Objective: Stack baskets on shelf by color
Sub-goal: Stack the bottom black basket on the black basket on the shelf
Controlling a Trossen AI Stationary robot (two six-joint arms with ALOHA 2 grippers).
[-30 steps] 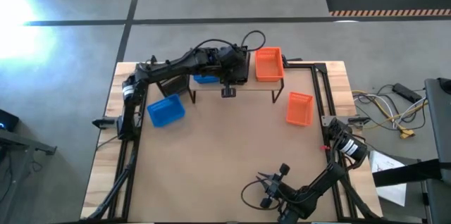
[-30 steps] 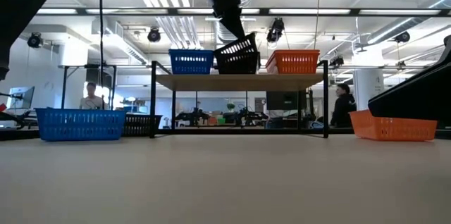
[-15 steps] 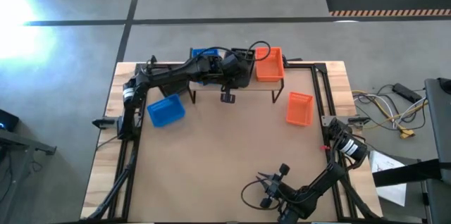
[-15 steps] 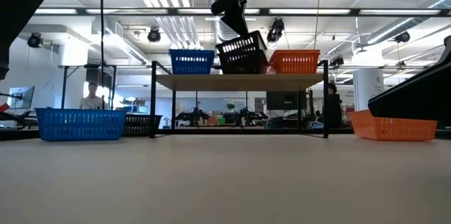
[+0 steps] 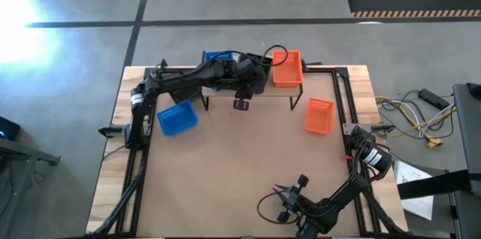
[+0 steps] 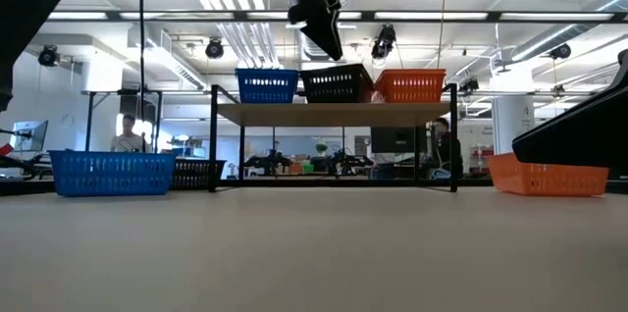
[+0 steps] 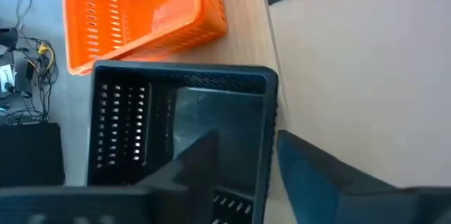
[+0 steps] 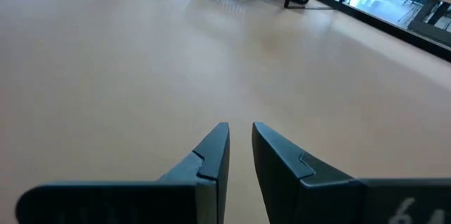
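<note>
The black basket [image 6: 337,83] sits level on the shelf [image 6: 294,113], between a blue basket [image 6: 267,85] and an orange basket [image 6: 406,85]. My left gripper [image 7: 246,139] hangs open just over the black basket's near end wall [image 7: 271,111]. One finger stands over the inside and one over the outside. In the low view the fingertips [image 6: 332,49] are slightly above the rim. My right gripper [image 8: 241,136] waits low over the table's near edge [image 5: 284,198], its fingers a narrow gap apart.
A blue basket [image 5: 176,119] lies on the table left of the shelf and an orange basket [image 5: 319,116] to its right. Another black basket [image 6: 198,173] stands on the table behind the shelf's left leg. People show in the room beyond. The table's middle [image 5: 240,156] is bare.
My left gripper turned a little and set the black basket down. The basket was tilted and held above the shelf; now it rests level on the board between the blue and orange baskets. The fingertips now show just above its rim.
</note>
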